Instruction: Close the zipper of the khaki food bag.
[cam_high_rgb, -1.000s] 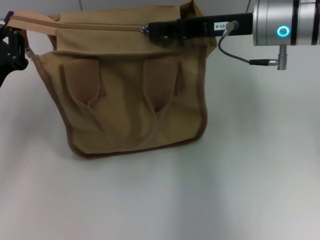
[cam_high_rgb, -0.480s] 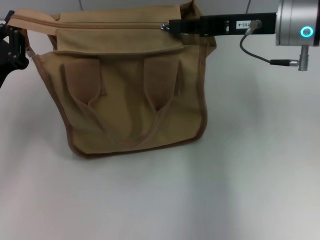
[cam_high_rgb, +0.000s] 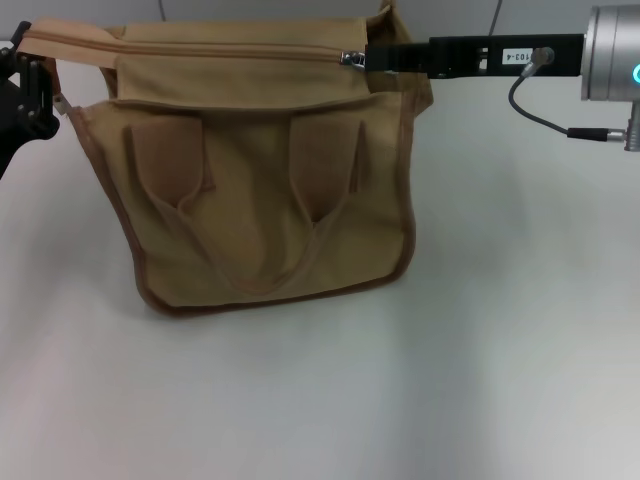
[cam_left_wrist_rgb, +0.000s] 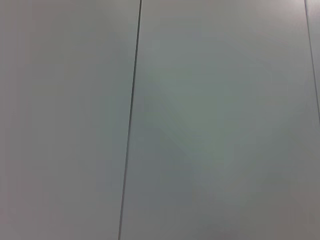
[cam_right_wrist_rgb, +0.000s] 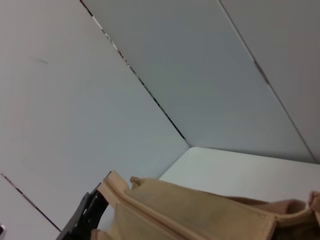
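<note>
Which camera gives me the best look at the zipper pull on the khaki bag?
The head view: the silver zipper pull shows at the tip of the right gripper, on the top of the khaki food bag. The right wrist view shows only the bag's top edge, no pull. The left wrist view shows only wall.

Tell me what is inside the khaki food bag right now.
Cannot tell: the khaki food bag hides its contents. The zipper looks shut up to the pull at the right pincer; the left pincer grips the other end.
</note>
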